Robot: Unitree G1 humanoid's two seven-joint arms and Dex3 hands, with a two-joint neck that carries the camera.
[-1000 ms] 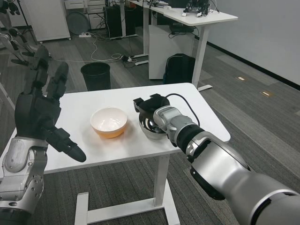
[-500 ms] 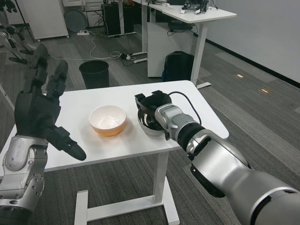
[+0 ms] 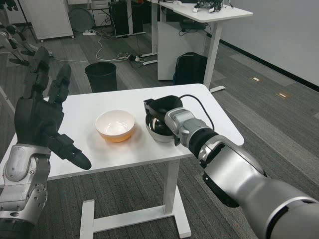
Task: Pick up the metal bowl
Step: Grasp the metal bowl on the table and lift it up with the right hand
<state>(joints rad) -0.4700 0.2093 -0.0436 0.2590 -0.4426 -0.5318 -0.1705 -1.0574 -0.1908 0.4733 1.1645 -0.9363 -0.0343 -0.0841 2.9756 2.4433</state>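
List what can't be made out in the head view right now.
- Metal bowl: inside and most of its rim are covered by the right hand.
- Right hand's grip: fingertips reach into or over the bowl; contact can't be confirmed.
- Whether the bowl is off the white table: its base is too dim to judge.
- Left hand: open, raised at the table's left edge; forearm cut off by the frame bottom.

**What my view hides**

My right hand (image 3: 162,112) covers most of the metal bowl (image 3: 158,132), so I cannot tell how my fingers (image 3: 149,105) sit on its rim. My left forearm (image 3: 22,191) runs off the bottom edge.
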